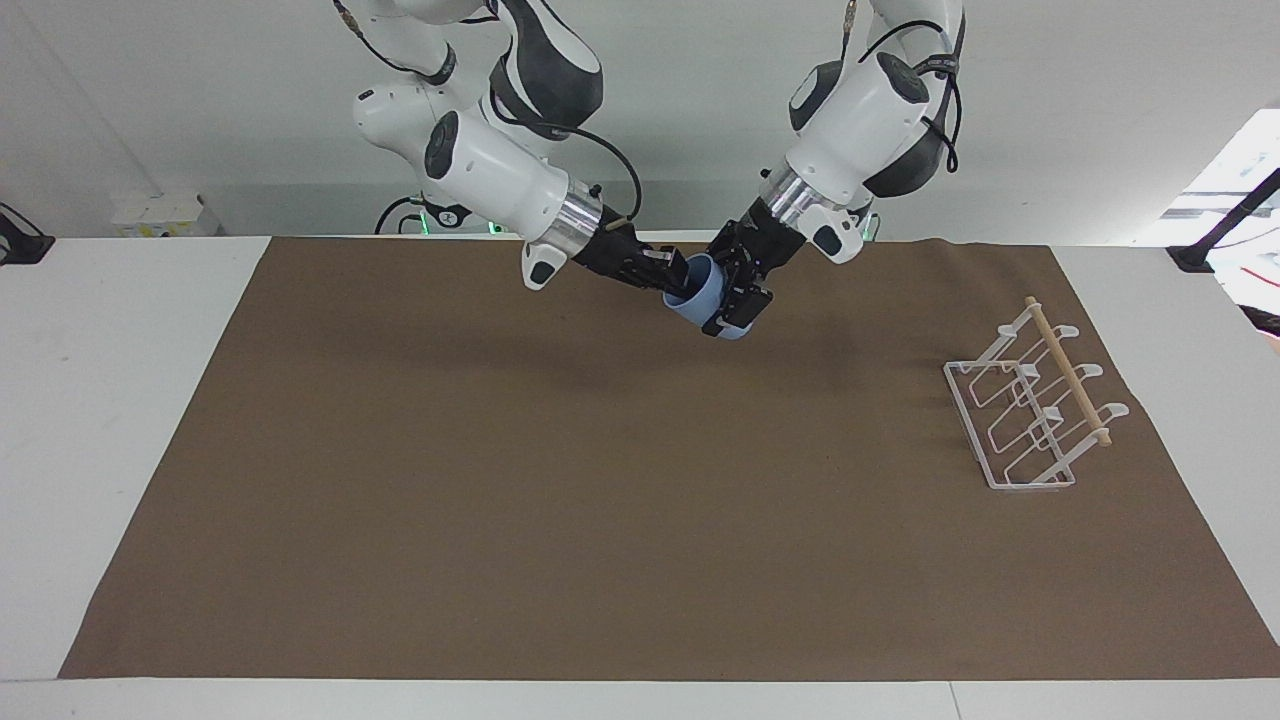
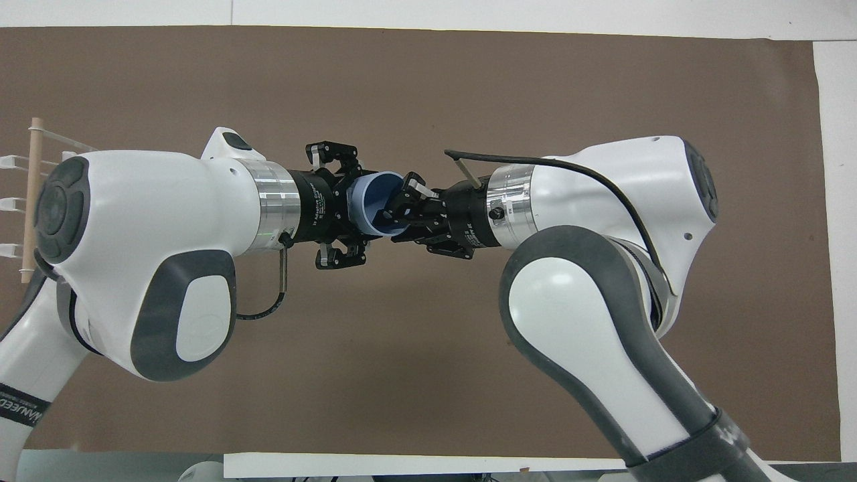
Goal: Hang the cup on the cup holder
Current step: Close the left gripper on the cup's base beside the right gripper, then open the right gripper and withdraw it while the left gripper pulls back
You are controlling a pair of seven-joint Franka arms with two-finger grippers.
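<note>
The light-blue cup (image 1: 700,291) hangs tilted in the air over the middle of the brown mat, its open mouth (image 2: 373,195) turned toward the right arm. My left gripper (image 1: 736,292) (image 2: 347,207) is shut around the cup's body from the base end. My right gripper (image 1: 672,275) (image 2: 400,199) is at the cup's rim, one finger outside it and one inside the mouth, and the fingers stand apart. The white wire cup holder (image 1: 1030,412) with its wooden dowel (image 2: 31,191) stands on the mat at the left arm's end of the table, with nothing on its prongs.
A brown mat (image 1: 600,500) covers most of the white table (image 1: 120,400). Both arms meet above the middle of the mat. Only the cup holder stands on the mat.
</note>
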